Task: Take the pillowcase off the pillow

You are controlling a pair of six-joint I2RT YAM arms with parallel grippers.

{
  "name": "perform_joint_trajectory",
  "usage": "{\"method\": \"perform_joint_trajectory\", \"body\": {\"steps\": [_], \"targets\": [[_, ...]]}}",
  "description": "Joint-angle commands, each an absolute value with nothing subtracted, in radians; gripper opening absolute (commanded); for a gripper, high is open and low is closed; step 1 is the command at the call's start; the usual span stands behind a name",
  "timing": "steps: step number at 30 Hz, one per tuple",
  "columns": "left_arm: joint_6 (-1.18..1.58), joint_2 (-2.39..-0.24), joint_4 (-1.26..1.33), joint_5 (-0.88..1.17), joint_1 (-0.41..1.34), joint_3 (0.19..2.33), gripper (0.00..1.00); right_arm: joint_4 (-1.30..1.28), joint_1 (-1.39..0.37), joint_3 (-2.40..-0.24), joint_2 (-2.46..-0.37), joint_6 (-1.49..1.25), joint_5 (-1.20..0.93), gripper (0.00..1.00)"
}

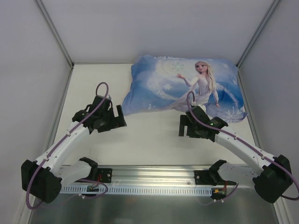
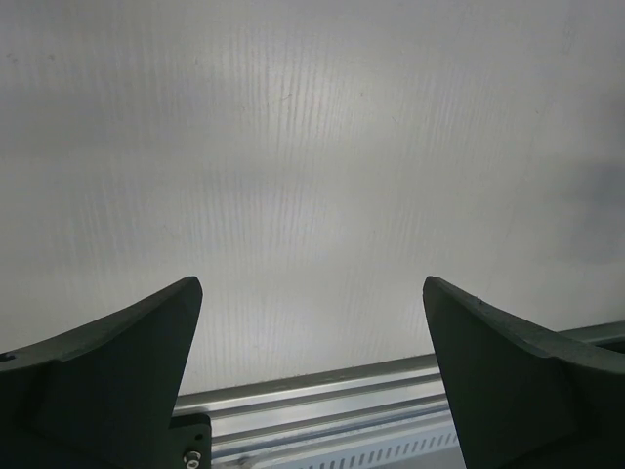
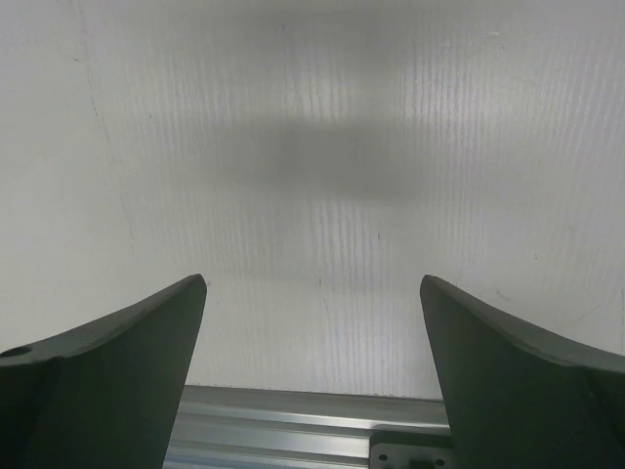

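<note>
the task is at its very start: nothing is gripped and the cover is fully on. the pillowcase, blue with the blonde princess and snowflakes face up, lies plump on the far right part of the bench, near the back wall and close to the right wall. the pillow inside it is hidden, so no white shows and i cannot tell which side the opening is on. the left pincer hangs over bare bench just off the cover's near left corner, close to it but apart as far as the top view shows. the right pincer hangs just in front of the cover's near edge, below the princess figure. both are spread wide and hold nothing: each wrist view shows two dark fingers far apart, with only pale bench and the aluminium rail between them, and neither wrist camera sees any fabric. the step in hand, i judge, is the approach. the next move calls for finding the open end, turning a wrist toward the cover, and bringing one pincer down on a loose edge or corner. it should pinch the thin fabric alone, not the stuffing, while the other pincer is placed to hold back or draw out the cushion.
</note>
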State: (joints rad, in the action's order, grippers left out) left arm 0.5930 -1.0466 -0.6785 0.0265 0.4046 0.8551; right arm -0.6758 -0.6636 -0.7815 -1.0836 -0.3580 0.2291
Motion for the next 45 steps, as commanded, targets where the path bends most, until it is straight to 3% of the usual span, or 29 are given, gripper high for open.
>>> {"method": "perform_joint_trajectory", "body": {"steps": [1, 15, 21, 27, 34, 38, 42, 44, 45], "targets": [[0.621, -1.046, -0.686, 0.057, 0.399, 0.85, 0.99, -0.641, -0.673, -0.778, -1.054, -0.391, 0.256, 0.96], [0.621, -1.112, -0.681, 0.107, 0.4, 0.825, 0.99, -0.649, -0.689, -0.729, -1.028, -0.436, 0.296, 0.96], [0.558, -1.178, -0.637, 0.181, 0.44, 0.851, 0.99, -0.709, -0.781, -0.713, -0.826, -0.502, 0.636, 0.96], [0.439, -1.353, -0.637, 0.123, 0.459, 1.069, 0.99, -0.736, -0.781, -0.715, -0.678, -0.436, 0.802, 0.96], [0.377, -1.613, -0.624, -0.031, 0.456, 1.345, 0.99, -0.85, -0.781, -0.758, -0.695, -0.44, 0.83, 0.96], [0.243, -1.796, -0.588, 0.005, 0.445, 1.475, 0.99, -0.85, -0.781, -0.73, -0.677, -0.446, 0.821, 0.96], [0.25, -1.949, -0.537, 0.222, 0.37, 1.522, 0.98, -0.853, -0.781, -0.712, -0.643, -0.443, 0.828, 0.96], [0.294, -1.985, -0.493, 0.3, 0.33, 1.499, 0.88, -0.851, -0.779, -0.698, -0.62, -0.437, 0.816, 0.96], [0.301, -1.99, -0.486, 0.348, 0.33, 1.493, 0.71, -0.851, -0.778, -0.692, -0.614, -0.437, 0.812, 0.96]]}}
